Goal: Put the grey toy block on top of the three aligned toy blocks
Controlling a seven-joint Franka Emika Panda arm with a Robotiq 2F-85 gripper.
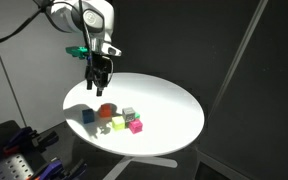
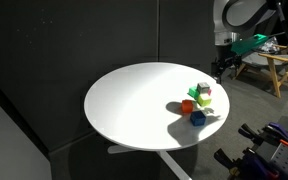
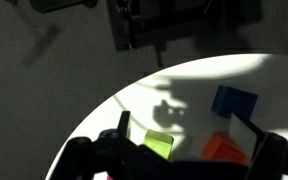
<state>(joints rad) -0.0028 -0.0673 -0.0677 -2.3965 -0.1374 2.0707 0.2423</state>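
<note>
Exterior view, looking down on the tabletop: the grey toy block (image 1: 129, 113) sits raised off the white round table (image 1: 174, 110), on top of the three clustered toy blocks (image 1: 118, 124). It is by the gap between the yellow-green block and the magenta one. The cluster has a light green block (image 1: 103, 127), a pale yellow-green block (image 1: 118, 123) and a magenta-pink block (image 1: 135, 126), and the grey block is stacked on it. An orange cube (image 1: 106, 110) stands behind the yellow-green side of the cluster, and a blue cube (image 1: 88, 116) lies further out toward the table edge.

In an exterior view from another angle, the same cluster sits near the table's rim (image 2: 134, 100). The blue cube (image 2: 197, 117) is clear there, and the other blocks can be told apart too.

The gripper (image 1: 99, 80) hangs above the table near its edge, behind the orange cube, pointing down and touching no block. It shows against the dark backdrop in an exterior view (image 2: 220, 70). In the wrist view the gripper (image 3: 184, 128) has its fingers (image 3: 122, 128) spread apart with nothing between them. Below it lie a green block (image 3: 159, 143), the orange cube (image 3: 222, 148) and the blue cube (image 3: 234, 102).
</note>
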